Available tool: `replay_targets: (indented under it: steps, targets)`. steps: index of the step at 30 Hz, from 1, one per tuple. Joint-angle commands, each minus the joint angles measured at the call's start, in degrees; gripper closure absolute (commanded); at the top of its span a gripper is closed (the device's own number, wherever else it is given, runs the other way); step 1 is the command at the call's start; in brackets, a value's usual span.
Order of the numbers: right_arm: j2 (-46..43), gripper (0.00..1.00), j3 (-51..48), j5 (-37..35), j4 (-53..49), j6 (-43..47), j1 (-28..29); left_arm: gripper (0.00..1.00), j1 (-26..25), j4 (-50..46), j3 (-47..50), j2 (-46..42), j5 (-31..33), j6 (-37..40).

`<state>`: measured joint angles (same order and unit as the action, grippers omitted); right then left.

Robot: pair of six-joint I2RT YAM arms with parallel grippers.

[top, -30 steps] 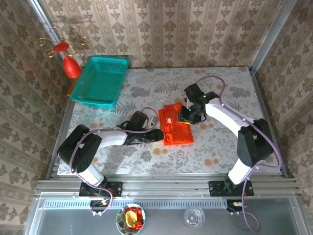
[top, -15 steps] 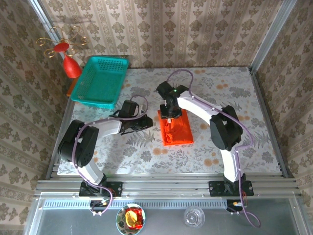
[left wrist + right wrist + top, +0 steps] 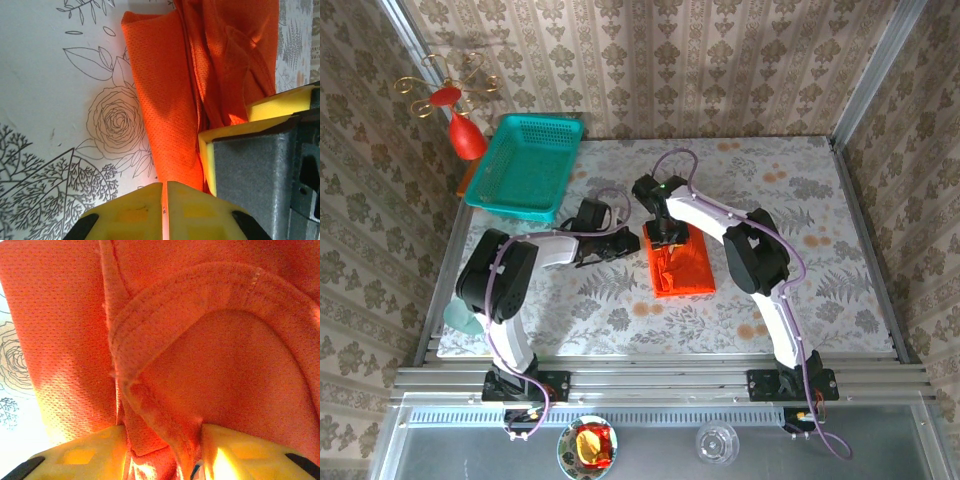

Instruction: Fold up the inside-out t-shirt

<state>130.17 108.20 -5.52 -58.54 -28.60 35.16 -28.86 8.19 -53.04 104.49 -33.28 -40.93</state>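
T-shirt point(image 3: 682, 262): lying on the table point(image 3: 790, 200), right of the basket point(image 3: 525, 165) and nearer than it, well apart from it. It is sitting as a compact rectangle, several layers deep.
Done: judging by the shape, the main folds are looking made.
Left to do: the edge facing the basket is standing loose as a long flap. The collar point(image 3: 200, 295) is showing its raw seam in the right wrist view, with layers rumpling round it. The flap is wanting laying flat, then smoothing and release.
Left gripper point(image 3: 625, 243): lying low at the t-shirt's basket-side edge. Its fingers point(image 3: 125, 210) are pressing almost together, just short of the flap, with no cloth held yet.
Right gripper point(image 3: 662, 236): bearing down on the t-shirt corner nearest the basket. Its fingers point(image 3: 80, 457) are sitting part open with loose cloth between them, so it is seemingly not yet gripping.
Crowding: both grippers are working just beside each other. I am judging a clash, or one pulling the other's fold open, as the main risk.
Around: a red ornament point(image 3: 467, 135) is showing just left of the basket. Neither it nor the basket is getting in the way.
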Motion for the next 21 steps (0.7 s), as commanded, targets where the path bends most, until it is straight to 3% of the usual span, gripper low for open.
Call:
replay_targets:
  steps: [1,11,21]
  targets:
    - [1.67,0.53,1.44,0.61,-2.20,0.31,0.26,0.90,-1.01,1.73,-1.42,1.18,-1.18,-1.43]
    - [1.91,0.48,1.09,0.12,-2.01,0.11,0.17,0.92,-2.76,2.18,-3.36,4.79,-0.79,-2.29]
    - [-1.86,0.83,-0.65,-2.01,-1.24,-0.14,0.18,0.96,-2.87,1.89,-3.96,6.82,0.67,-3.49]
